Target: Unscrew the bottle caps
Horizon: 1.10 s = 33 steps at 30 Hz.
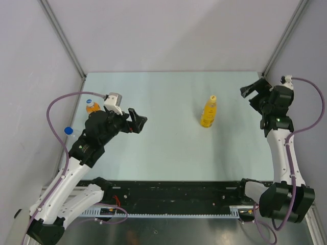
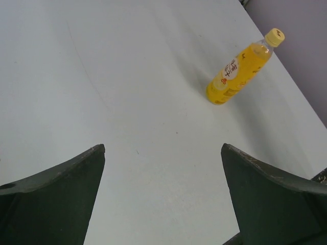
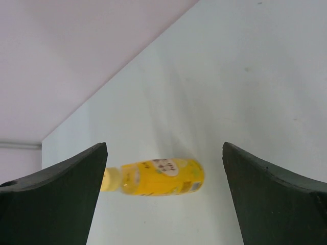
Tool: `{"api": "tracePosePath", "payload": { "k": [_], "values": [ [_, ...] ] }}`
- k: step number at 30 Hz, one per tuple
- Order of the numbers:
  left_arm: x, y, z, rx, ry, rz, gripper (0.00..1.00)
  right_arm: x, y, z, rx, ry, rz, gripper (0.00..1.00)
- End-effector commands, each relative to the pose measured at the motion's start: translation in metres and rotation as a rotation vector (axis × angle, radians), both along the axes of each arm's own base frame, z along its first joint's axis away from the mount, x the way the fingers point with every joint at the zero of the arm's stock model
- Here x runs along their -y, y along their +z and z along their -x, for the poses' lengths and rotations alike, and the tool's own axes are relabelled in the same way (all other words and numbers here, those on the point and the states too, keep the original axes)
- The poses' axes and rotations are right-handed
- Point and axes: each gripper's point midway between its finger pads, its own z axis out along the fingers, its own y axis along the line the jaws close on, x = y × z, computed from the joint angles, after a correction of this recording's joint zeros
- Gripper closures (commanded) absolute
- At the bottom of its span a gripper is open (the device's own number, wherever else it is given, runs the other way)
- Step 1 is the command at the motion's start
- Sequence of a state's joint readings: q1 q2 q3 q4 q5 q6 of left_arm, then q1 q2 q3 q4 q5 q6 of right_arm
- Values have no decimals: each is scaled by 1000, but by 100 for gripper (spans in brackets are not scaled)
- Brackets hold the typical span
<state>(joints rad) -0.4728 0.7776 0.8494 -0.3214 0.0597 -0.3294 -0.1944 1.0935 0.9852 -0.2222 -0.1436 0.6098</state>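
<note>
You are seeing the tall yellow bottle (image 1: 208, 113) standing upright on the table (image 1: 168, 148), right of centre, with its yellow cap (image 1: 212, 98) sitting on the neck. The short orange bottle (image 1: 93, 107) is standing at the far left, just beside the left arm's wrist, and is wearing its white cap (image 1: 90, 101). The blue cap (image 1: 68, 130) is showing near the left edge; the arm is hiding most of what is under it. Your left gripper (image 2: 162, 153) is hovering with its fingers spread wide and gripping nothing, well left of the yellow bottle. Your right gripper (image 3: 164, 150) is hanging to that bottle's right, fingers likewise apart and empty.
</note>
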Motion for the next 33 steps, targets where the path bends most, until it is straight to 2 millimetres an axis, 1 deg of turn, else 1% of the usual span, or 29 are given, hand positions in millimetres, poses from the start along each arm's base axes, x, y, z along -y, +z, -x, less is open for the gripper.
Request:
{"api": "tracePosePath", "payload": {
  "k": [1, 5, 8, 10, 12, 14, 16, 20, 23, 25, 27, 30, 33],
  "values": [
    [5, 2, 12, 11, -56, 10, 1, -43, 32, -12, -8, 135, -7, 1],
    [7, -7, 15, -4, -73, 6, 1, -90, 66, -22, -8, 222, 118, 1],
    [10, -14, 13, -22, -94, -9, 1, -116, 86, -27, -22, 236, 244, 1],
    [13, -19, 11, -35, -110, -28, 1, -132, 88, -31, -55, 241, 342, 1],
    [16, -25, 7, -51, -123, -48, 1, -143, 86, -33, -89, 246, 442, 1],
    [19, -31, 3, -67, -135, -69, 1, -150, 81, -37, -112, 256, 497, 1],
    [22, -38, -1, -86, -144, -87, 1, -155, 75, -39, -119, 275, 502, 1],
    [29, -47, -8, -132, -162, -93, 1, -152, 59, -41, -117, 306, 489, 5],
    [32, -51, -8, -157, -171, -86, 1, -150, 40, -37, -148, 325, 486, 8],
    [33, -55, -7, -173, -172, -81, 1, -148, 22, -34, -191, 328, 488, 9],
    [32, -63, -9, -189, -158, -95, 1, -147, 7, -33, -220, 334, 495, 10],
    [30, -71, -13, -210, -146, -121, 1, -150, -8, -33, -243, 353, 494, 13],
    [30, -76, -14, -229, -142, -123, 1, -154, -17, -35, -255, 365, 489, 20]
  ]
}}
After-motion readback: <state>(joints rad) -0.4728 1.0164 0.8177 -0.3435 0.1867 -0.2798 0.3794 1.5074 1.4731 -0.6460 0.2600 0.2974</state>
